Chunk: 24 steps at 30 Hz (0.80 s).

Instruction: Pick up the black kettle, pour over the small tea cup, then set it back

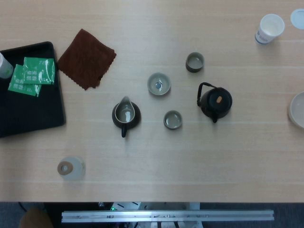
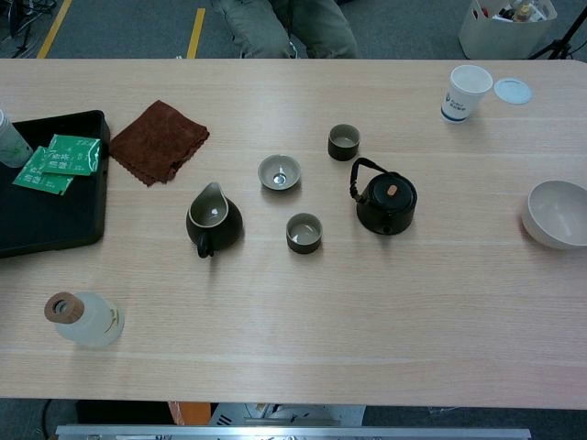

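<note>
hands: neither hand shows in the head view or the chest view, so their state cannot be told; nothing on the worktop is held.
kettle: black kettle stands upright right of centre, lid on, bail handle tipped toward the upper left, spout toward the bottom edge in the head view. Untouched, so the pick-up looks not yet begun.
cups: three small tea cups close to it — one above-left, one left with something small inside, one lower-left. All apart from the kettle but near, likely so a short tilt reaches any; which one is the target cannot be told.
pitcher: dark pitcher left of the cups, spout up-frame, out of the pour path.
periphery: brown cloth, black tray with green sachets, paper cup, bowl, clear bottle sit at the edges, well apart.
next: the handle's lean probably favours a grasp from the right side.
</note>
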Tool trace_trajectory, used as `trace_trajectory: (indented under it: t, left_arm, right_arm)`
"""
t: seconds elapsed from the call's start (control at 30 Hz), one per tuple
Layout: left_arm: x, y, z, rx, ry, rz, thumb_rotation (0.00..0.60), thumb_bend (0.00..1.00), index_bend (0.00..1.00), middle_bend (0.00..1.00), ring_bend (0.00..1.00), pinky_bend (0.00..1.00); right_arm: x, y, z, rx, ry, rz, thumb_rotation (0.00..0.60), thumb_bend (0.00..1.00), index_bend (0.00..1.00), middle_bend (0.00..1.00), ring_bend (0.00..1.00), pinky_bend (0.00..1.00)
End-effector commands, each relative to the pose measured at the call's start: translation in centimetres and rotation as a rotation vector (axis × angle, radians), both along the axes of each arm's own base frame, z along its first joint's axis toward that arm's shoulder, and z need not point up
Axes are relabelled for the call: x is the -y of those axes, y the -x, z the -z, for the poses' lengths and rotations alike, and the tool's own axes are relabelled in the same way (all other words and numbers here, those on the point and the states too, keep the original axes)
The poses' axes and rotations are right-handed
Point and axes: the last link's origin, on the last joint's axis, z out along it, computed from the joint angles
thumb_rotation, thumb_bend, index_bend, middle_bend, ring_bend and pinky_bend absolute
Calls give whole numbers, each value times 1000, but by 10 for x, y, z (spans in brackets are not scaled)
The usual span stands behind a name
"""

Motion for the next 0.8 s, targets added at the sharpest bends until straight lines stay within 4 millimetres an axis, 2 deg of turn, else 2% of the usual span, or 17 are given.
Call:
trace_trajectory:
  t: [0.03, 0.2, 0.33, 0.47, 0.8]
  left_arm:
    - [1, 0, -1, -1, 0, -2, 600, 358, 157, 104, 28, 51]
    - [4, 2, -2, 0, 0, -10, 600, 358, 157, 104, 28, 51]
    - [4, 2, -6, 1, -10, -14, 600, 358, 157, 105, 27, 52]
    - [6, 4, -8, 0, -15, -23, 600, 358, 157, 105, 28, 51]
    - [11, 9, -12, -5, -38, -53, 600, 358, 157, 105, 28, 51]
  right_arm:
    - [0, -1, 2, 2, -8, -5, 586, 0, 325, 334, 125, 0]
    - [2, -9, 10, 13, -50, -36, 588, 0, 325, 334, 125, 0]
    - [14, -26, 21, 0, -111, -106, 589, 0, 325, 334, 125, 0]
    - [30, -50, 36, -20, -184, -203, 589, 0, 325, 334, 125, 0]
    - [69, -108, 89, -67, -378, -387, 570, 0, 325, 334, 125, 0]
